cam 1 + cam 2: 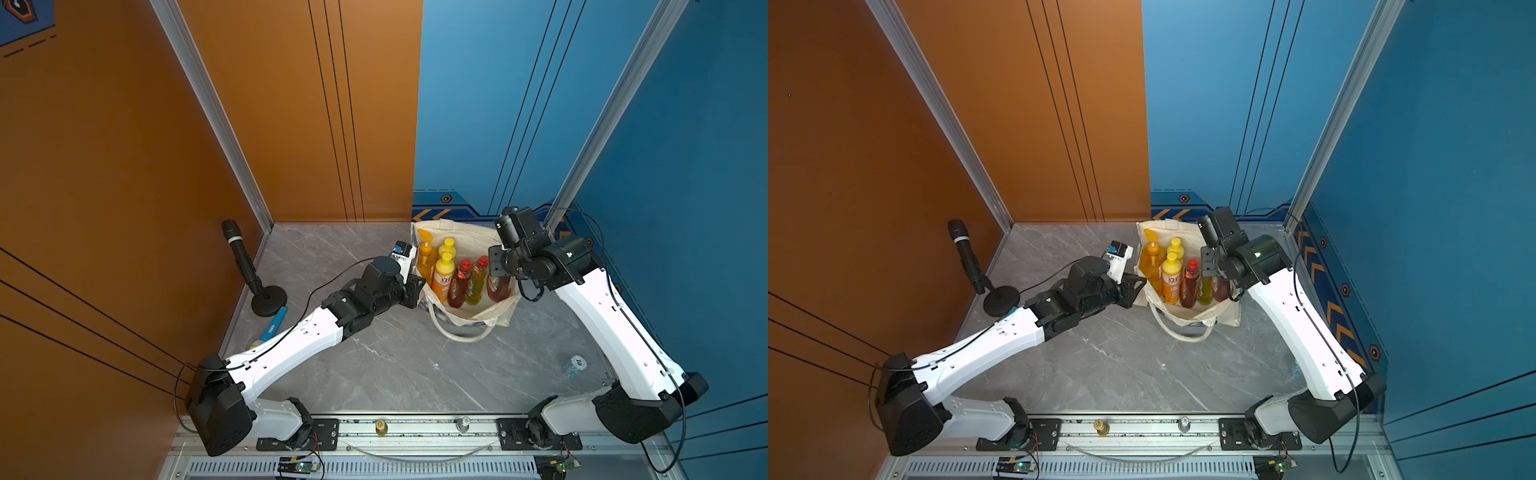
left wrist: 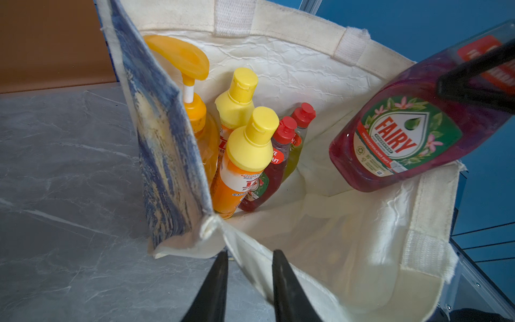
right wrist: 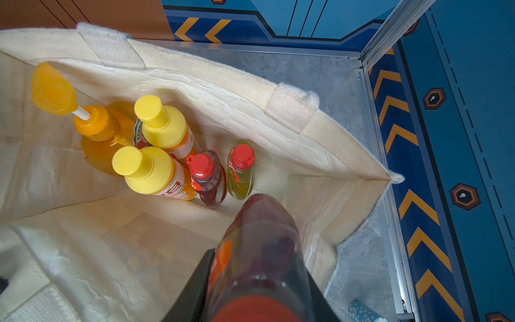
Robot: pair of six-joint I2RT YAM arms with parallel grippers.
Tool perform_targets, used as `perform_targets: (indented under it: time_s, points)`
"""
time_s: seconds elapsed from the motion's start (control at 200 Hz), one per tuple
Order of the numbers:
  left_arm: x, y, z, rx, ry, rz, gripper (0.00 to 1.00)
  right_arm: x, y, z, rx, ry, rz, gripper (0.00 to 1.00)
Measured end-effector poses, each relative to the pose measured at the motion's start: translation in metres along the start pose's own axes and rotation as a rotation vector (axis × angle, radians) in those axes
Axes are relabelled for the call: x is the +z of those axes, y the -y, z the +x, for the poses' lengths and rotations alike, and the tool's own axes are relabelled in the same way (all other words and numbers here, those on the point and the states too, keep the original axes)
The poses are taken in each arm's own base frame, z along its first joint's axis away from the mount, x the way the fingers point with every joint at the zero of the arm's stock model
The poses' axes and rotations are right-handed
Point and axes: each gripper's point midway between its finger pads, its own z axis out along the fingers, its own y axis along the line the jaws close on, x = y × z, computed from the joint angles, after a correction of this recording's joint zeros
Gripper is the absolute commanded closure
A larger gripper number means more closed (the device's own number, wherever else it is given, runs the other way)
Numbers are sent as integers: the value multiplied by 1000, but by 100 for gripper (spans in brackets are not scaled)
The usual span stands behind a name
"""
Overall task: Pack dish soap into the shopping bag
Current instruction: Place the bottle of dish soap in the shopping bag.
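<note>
1. Five bottles stand upright inside the shopping bag (image 1: 469, 243), bunched at one end; the other end is bare.
2. The sixth, a dark red bottle (image 2: 404, 133), hangs tilted, base down, over the bag's mouth near the yellow-green bottle (image 3: 240, 172). The right gripper (image 3: 257, 262) is clamped on its upper body.
3. Left gripper (image 2: 250, 253): jaws narrowly apart, straddling bag's near rim by the corner seam, not pinching cloth yet.
4. Risk: tilted base snags end wall's rim on the way down & folds soft cloth inward.
5. Risk: base bumps the red-capped pair, which then topple into the others.
6. Risk: slick plastic slips in the grip; if left claw misses cloth, mouth prob. sags.
</note>
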Motion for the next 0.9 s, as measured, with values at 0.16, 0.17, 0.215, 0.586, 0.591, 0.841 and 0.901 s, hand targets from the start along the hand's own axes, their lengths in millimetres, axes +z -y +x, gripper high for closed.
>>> perform_targets:
  time_s: [0.16,0.17,0.215,0.586,0.591,0.841,0.901]
  points:
    - [-4,4,-2,-6,6,18,76,19,5,1,19,-17,28,89]
    - [-4,4,-2,-5,5,18,77,20,5,1,21,-16,30,89]
    - [-4,4,-2,-6,4,21,77,24,8,1,30,-15,36,89]
    - [-12,6,-5,-33,24,30,35,50,10,4,76,-13,46,90]
    - [-12,6,-5,-30,24,30,34,50,10,4,77,-13,45,90]
    - [-17,3,-24,-30,69,-14,16,56,7,5,86,-16,39,91]
    - [-16,0,-26,-23,67,-35,16,57,7,5,90,-12,38,91]
